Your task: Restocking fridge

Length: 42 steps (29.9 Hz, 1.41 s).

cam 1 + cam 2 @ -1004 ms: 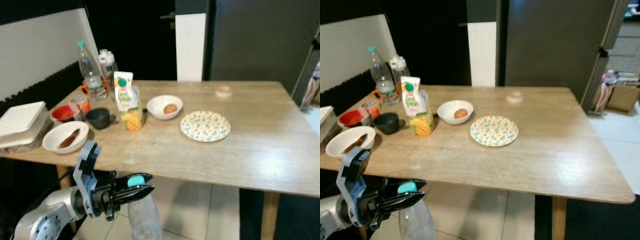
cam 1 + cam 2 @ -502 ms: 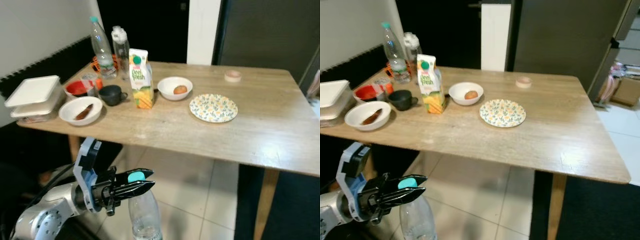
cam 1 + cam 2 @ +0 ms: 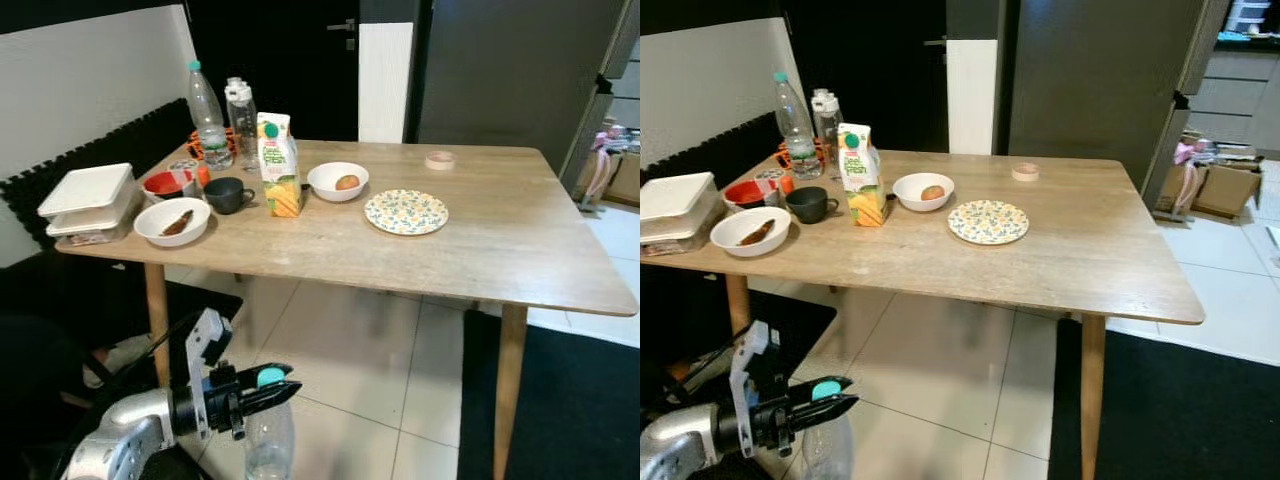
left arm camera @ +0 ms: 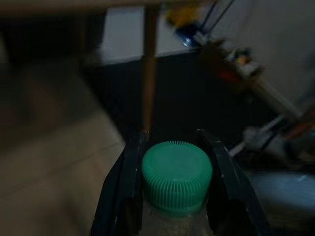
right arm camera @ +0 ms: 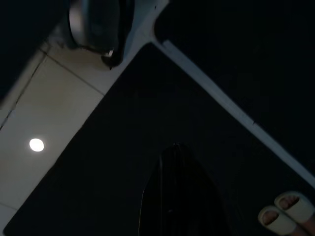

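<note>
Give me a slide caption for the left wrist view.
Left gripper clamped on a clear bottle's green cap, a wooden table leg behind.

Clear bottle (image 3: 268, 452) runs off the bottom edge in the left eye view, base unseen; in the left wrist view only its green cap (image 4: 176, 177) and a bit of neck show. Left wrist background blurred, clutter on the floor unreadable. Right gripper (image 5: 173, 196) is a dark shape cut by the frame edge, finger gap not discernible. Brown food in the white bowl (image 3: 172, 221) too small to identify.
</note>
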Tool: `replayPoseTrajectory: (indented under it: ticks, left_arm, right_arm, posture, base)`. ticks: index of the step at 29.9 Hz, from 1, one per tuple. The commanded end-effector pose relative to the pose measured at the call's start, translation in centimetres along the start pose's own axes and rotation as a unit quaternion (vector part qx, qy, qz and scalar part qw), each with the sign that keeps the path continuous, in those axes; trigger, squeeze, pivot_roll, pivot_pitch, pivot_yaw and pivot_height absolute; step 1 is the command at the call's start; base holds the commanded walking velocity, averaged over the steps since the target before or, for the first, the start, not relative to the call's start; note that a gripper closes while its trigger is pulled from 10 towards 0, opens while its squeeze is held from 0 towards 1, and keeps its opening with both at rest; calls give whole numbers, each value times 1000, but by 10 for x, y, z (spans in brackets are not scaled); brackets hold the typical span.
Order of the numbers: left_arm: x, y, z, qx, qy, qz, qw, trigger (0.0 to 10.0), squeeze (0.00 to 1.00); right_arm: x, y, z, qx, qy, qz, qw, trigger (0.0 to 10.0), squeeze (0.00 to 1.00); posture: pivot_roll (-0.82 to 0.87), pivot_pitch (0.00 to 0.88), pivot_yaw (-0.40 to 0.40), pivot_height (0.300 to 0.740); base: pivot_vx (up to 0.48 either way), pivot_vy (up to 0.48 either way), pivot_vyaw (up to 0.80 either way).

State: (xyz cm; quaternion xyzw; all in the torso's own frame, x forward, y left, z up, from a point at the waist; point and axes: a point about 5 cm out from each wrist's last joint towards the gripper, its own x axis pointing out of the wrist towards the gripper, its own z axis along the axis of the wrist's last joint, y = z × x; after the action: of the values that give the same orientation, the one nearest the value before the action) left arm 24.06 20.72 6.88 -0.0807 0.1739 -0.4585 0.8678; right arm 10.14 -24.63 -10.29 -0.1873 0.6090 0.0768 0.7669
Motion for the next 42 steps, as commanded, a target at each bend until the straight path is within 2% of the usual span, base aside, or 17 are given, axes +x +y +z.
replayPoseTrajectory:
  ticks: [1, 5, 7, 8, 9, 11, 12, 13, 14, 15, 16, 17, 20, 21, 23, 29, 42]
  left_arm:
    - [5, 10, -12, 6, 29, 50, 998, 10000, 0]
    - [1, 26, -38, -9, 76, 140, 987, 10000, 0]
    - [-9, 37, -70, -36, 138, 246, 959, 10000, 0]
    - [-9, 37, -70, -36, 138, 246, 959, 10000, 0]
    - [-14, 39, -81, -35, 167, 279, 945, 10000, 0]
    - [-33, 31, -121, -38, 262, 338, 903, 10000, 0]
    - [-33, 31, -121, -38, 262, 338, 903, 10000, 0]
    - [-43, 24, -138, -48, 290, 365, 883, 10000, 0]
    - [-43, 24, -138, -48, 290, 365, 883, 10000, 0]
    - [-53, 17, -153, -66, 310, 395, 862, 10000, 0]
    - [-53, 17, -153, -66, 310, 395, 862, 10000, 0]
    - [-61, 11, -164, -80, 319, 420, 846, 10000, 0]
    - [-68, 5, -173, -94, 324, 446, 829, 10000, 0]
    - [-77, -5, -186, -129, 321, 482, 805, 10000, 0]
    - [-80, -11, -193, -151, 316, 500, 792, 10000, 0]
    - [-80, -20, -201, -180, 312, 522, 773, 10000, 0]
    - [-72, -28, -208, -243, 276, 525, 768, 10000, 0]
  right_arm:
    - [0, 2, -2, -4, 4, 3, 1000, 10000, 0]
    - [0, 3, -3, -4, 5, 4, 1000, 10000, 0]
    - [0, 4, -2, -5, 5, 5, 1000, 10000, 0]
    - [0, 4, -2, -5, 5, 5, 1000, 10000, 0]
    - [0, 4, -2, -5, 5, 5, 1000, 10000, 0]
    - [1, 5, -2, -5, 5, 7, 1000, 10000, 0]
    - [1, 5, -2, -5, 5, 7, 1000, 10000, 0]
    - [1, 6, -2, -5, 6, 7, 1000, 10000, 0]
    - [1, 6, -2, -5, 6, 7, 1000, 10000, 0]
    - [1, 6, -3, -4, 6, 8, 1000, 10000, 0]
    - [1, 6, -3, -4, 6, 8, 1000, 10000, 0]
    - [1, 6, -3, -4, 7, 8, 1000, 10000, 0]
    - [1, 6, -3, -4, 7, 8, 1000, 10000, 0]
    - [1, 6, -3, -5, 7, 8, 1000, 10000, 0]
    - [1, 5, -3, -5, 7, 8, 1000, 10000, 0]
    - [1, 5, -1, -6, 4, 9, 1000, 10000, 0]
    - [1, 7, 3, 0, -5, 11, 1000, 10000, 0]
  posture:
    - [-73, 0, 42, 740]
    - [-73, 0, 42, 740]
    - [-74, 0, 45, 740]
    - [-74, 0, 45, 740]
    - [-74, 0, 45, 740]
    - [-80, 0, 44, 740]
    - [-80, 0, 44, 740]
    - [-80, 0, 44, 740]
    - [-80, 0, 44, 740]
    - [-80, 0, 44, 740]
    - [-80, 0, 44, 740]
    - [-85, 0, 43, 740]
    - [-85, 0, 43, 740]
    - [-83, 0, 41, 740]
    - [-82, 0, 37, 740]
    - [-79, 0, 35, 740]
    - [-78, 0, 40, 740]
  base:
    - [0, 0, -719]
    - [0, 0, -719]
    - [0, 0, -719]
    - [0, 0, -719]
    - [0, 0, -719]
    - [0, 0, -719]
    - [0, 0, -719]
    - [0, 0, -719]
    - [0, 0, -719]
    - [0, 0, -719]
    - [0, 0, -719]
    - [0, 0, -719]
    - [0, 0, -715]
    - [0, 0, -712]
    - [0, 0, -712]
    - [0, 0, -719]
    - [0, 0, -428]
